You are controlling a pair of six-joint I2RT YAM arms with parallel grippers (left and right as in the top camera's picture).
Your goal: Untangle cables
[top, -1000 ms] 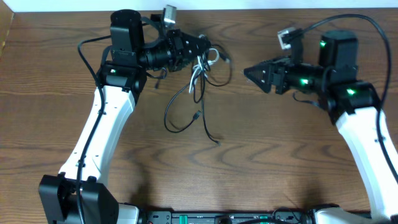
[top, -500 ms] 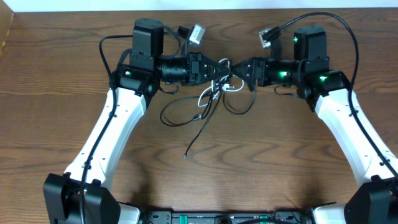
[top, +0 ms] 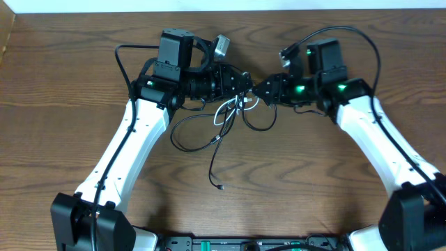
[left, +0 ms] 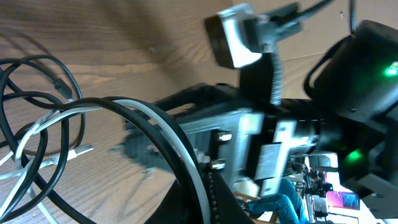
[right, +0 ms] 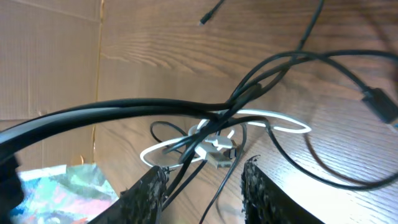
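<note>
The cables (top: pixel 224 120) are a tangle of thin black cords and one white cord held up above the wooden table, at upper centre of the overhead view. One loose black end trails down to a plug (top: pixel 221 187). My left gripper (top: pixel 244 82) points right and is shut on a black and a white cord, which run into its jaws (left: pixel 204 198). My right gripper (top: pixel 260 89) points left, tip to tip with the left one. Its jaws (right: pixel 202 186) are open, with black cords and a small grey plug (right: pixel 217 155) between the fingers. A white loop (right: pixel 273 118) lies just beyond.
A cardboard wall (right: pixel 43 62) stands past the table's left edge, also at the top left of the overhead view (top: pixel 5 35). Thick black arm wires (top: pixel 366 43) (top: pixel 120 59) arch over the right arm and left arm. The table's far edge runs along the top.
The right gripper has moved left to the tangle and now meets the left gripper. The left arm has shifted right with the cords, and the loose end now trails lower.
</note>
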